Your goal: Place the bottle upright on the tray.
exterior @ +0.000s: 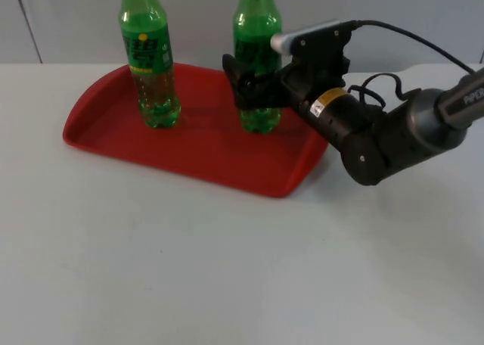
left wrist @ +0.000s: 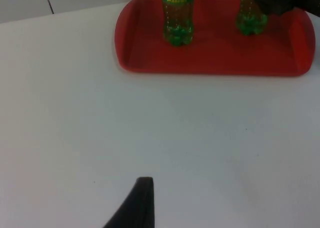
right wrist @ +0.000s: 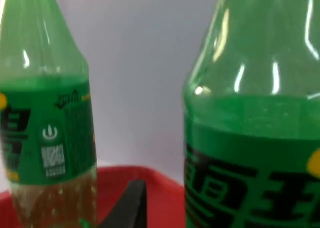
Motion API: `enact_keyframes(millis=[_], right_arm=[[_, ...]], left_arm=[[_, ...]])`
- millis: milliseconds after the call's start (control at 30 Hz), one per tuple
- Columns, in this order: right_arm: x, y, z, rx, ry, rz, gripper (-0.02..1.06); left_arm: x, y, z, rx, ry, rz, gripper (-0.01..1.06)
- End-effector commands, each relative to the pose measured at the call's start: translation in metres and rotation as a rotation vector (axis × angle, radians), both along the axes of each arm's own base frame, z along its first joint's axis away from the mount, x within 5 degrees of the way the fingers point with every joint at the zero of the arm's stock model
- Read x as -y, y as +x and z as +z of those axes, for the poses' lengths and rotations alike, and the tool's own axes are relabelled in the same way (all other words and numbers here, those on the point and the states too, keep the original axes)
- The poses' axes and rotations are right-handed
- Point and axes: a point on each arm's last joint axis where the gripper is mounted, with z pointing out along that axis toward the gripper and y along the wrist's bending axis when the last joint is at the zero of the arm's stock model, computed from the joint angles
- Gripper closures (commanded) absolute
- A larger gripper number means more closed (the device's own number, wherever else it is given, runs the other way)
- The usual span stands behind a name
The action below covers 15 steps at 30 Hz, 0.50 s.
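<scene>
The right gripper [exterior: 246, 84] sits at the bottle [exterior: 259, 57] – upright on the red tray [exterior: 227, 160], axis vertical – though whether it grips I cannot tell; the left arm waits.

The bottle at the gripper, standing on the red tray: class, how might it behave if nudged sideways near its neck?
The bottle is tall on a narrow base, so a high nudge would probably tip it. Its smooth, glossy plastic looks slippery. The right gripper sits at its middle; the tray rim might stop a slide.
</scene>
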Motion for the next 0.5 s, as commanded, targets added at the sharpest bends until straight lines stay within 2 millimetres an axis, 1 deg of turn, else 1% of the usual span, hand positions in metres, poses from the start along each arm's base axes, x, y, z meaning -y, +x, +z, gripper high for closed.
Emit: enact_keyframes(millis=[0, 100, 133, 233, 267, 300, 433, 467], right_arm=[[0.000, -0.006, 0.012, -0.005, -0.007, 0.007, -0.01], [0.006, -0.017, 0.016, -0.053, -0.036, 0.006, -0.01], [0.006, -0.017, 0.016, -0.053, -0.036, 0.006, -0.01], [0.013, -0.028, 0.017, -0.125, -0.081, 0.003, -0.01], [0.018, -0.037, 0.019, -0.149, -0.096, 0.003, -0.01], [0.018, -0.037, 0.019, -0.149, -0.096, 0.003, -0.01], [0.029, -0.060, 0.031, -0.202, -0.134, 0.010, -0.01], [0.029, -0.060, 0.031, -0.202, -0.134, 0.010, -0.01]], left_arm=[[0.000, 0.000, -0.001, 0.001, -0.005, -0.004, 0.00], [0.000, 0.000, -0.001, 0.001, -0.005, -0.004, 0.00], [0.000, 0.000, -0.001, 0.001, -0.005, -0.004, 0.00], [0.000, 0.000, -0.001, 0.001, -0.005, -0.004, 0.00], [0.000, 0.000, -0.001, 0.001, -0.005, -0.004, 0.00], [0.000, 0.000, -0.001, 0.001, -0.005, -0.004, 0.00], [0.000, 0.000, -0.001, 0.001, -0.005, -0.004, 0.00], [0.000, 0.000, -0.001, 0.001, -0.005, -0.004, 0.00]])
